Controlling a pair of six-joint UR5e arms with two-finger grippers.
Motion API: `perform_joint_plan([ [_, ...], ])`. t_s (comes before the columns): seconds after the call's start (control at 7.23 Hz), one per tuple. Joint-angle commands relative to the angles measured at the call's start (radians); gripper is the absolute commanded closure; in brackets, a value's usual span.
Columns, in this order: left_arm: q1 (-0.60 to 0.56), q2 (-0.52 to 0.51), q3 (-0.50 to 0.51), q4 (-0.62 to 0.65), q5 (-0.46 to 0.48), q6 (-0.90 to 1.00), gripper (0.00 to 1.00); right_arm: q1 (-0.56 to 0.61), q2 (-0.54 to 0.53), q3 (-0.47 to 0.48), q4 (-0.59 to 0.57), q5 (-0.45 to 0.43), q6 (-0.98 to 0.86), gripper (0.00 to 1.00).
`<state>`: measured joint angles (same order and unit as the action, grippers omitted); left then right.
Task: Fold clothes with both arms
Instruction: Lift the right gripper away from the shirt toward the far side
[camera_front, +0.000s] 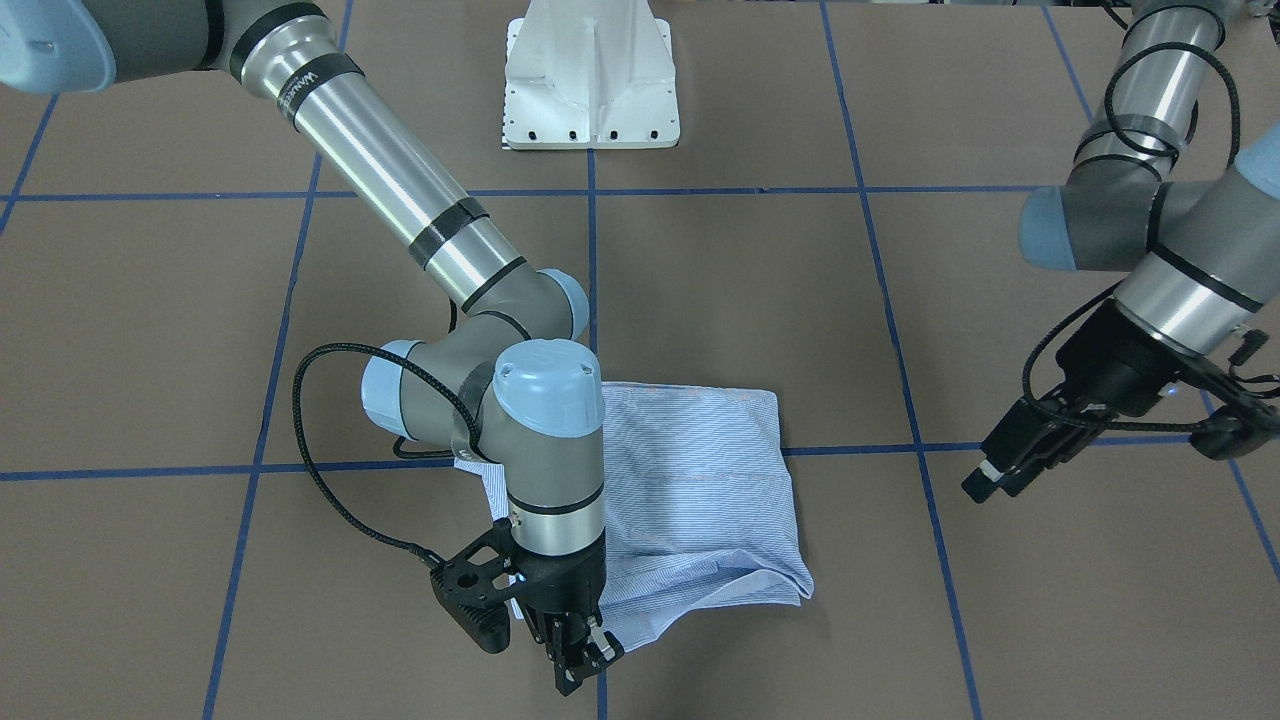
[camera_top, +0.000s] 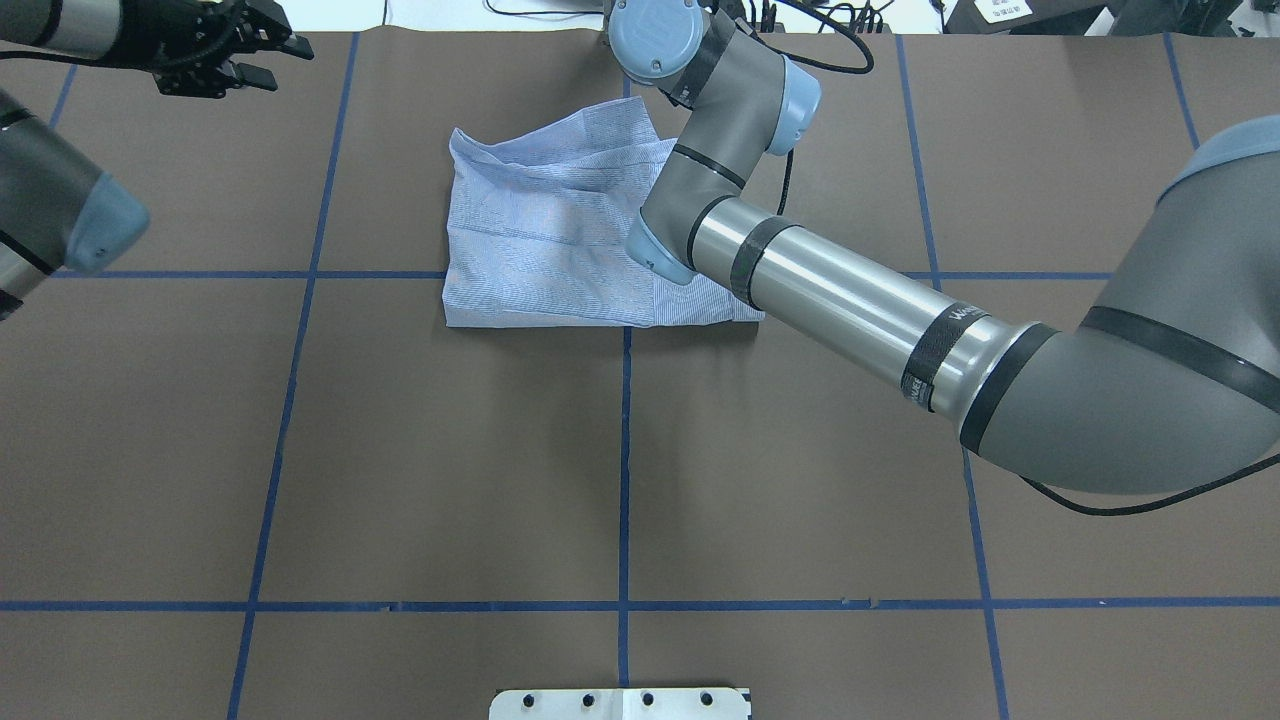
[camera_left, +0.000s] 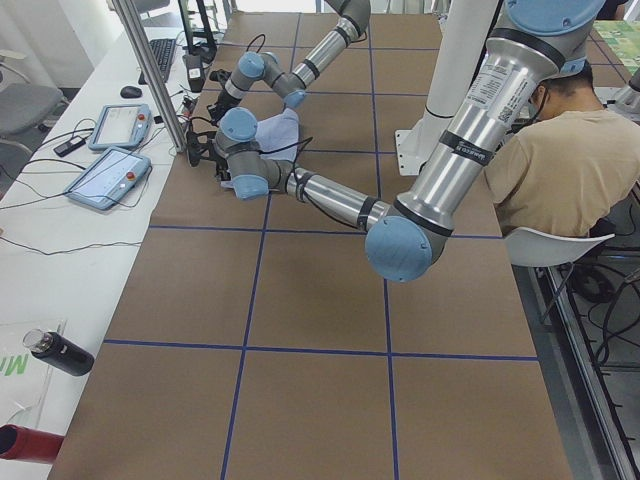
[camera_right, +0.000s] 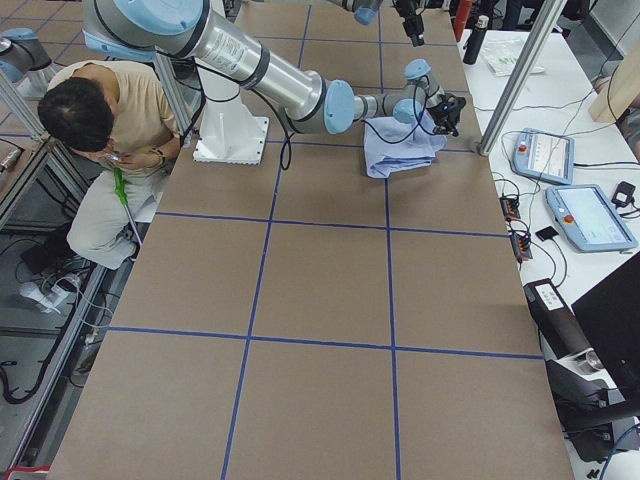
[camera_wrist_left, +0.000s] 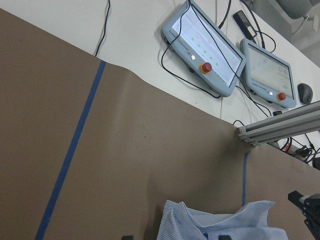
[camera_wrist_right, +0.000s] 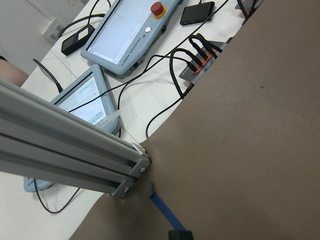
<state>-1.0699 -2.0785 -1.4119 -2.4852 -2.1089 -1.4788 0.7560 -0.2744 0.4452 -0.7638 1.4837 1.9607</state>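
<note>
Right gripper (camera_front: 583, 660): jaws closed, seemingly empty, at the shirt's (camera_front: 690, 480) rumpled far edge. Left gripper (camera_front: 992, 484): jaws apart, empty, hovering well aside. Shirt lies on the table's (camera_top: 400, 450) far side, folded to a rough square. Judged nearly done; 1 loose edge left to flatten.

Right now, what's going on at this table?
Two arms are working on a light blue striped shirt. It lies on the brown table, folded into a rough rectangle. The right claw is down at the shirt's edge on the far side; whether it grips cloth can't be told. The left claw hangs open off to the side, clear of the shirt.
</note>
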Motion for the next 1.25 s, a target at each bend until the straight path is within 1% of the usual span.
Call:
perform_joint_plan([
  [0.0, 0.097, -0.058, 0.028, 0.002, 0.096, -0.057, 0.54, 0.018, -0.015, 0.013, 0.004, 0.103, -0.049, 1.00],
  [0.14, 0.103, -0.104, 0.080, 0.000, 0.098, -0.066, 0.80, 0.034, -0.088, 0.100, 0.003, 0.151, -0.122, 1.00],
  [0.28, 0.145, -0.159, 0.138, -0.001, 0.116, -0.064, 1.00, 0.069, -0.182, 0.210, -0.003, 0.211, -0.191, 1.00],
  [0.42, 0.178, -0.232, 0.225, -0.003, 0.182, -0.057, 1.00, 0.116, -0.242, 0.278, -0.011, 0.302, -0.251, 1.00],
  [0.55, 0.198, -0.282, 0.294, -0.006, 0.191, -0.051, 1.00, 0.152, -0.287, 0.326, -0.014, 0.360, -0.310, 1.00],
  [0.83, 0.241, -0.308, 0.376, -0.004, 0.208, 0.064, 1.00, 0.231, -0.408, 0.479, -0.092, 0.488, -0.455, 1.00],
  [0.97, 0.267, -0.310, 0.392, -0.006, 0.207, 0.080, 1.00, 0.252, -0.414, 0.489, -0.112, 0.515, -0.465, 1.00],
  [1.11, 0.284, -0.331, 0.437, -0.006, 0.207, 0.122, 1.00, 0.278, -0.428, 0.490, -0.111, 0.558, -0.501, 1.00],
])
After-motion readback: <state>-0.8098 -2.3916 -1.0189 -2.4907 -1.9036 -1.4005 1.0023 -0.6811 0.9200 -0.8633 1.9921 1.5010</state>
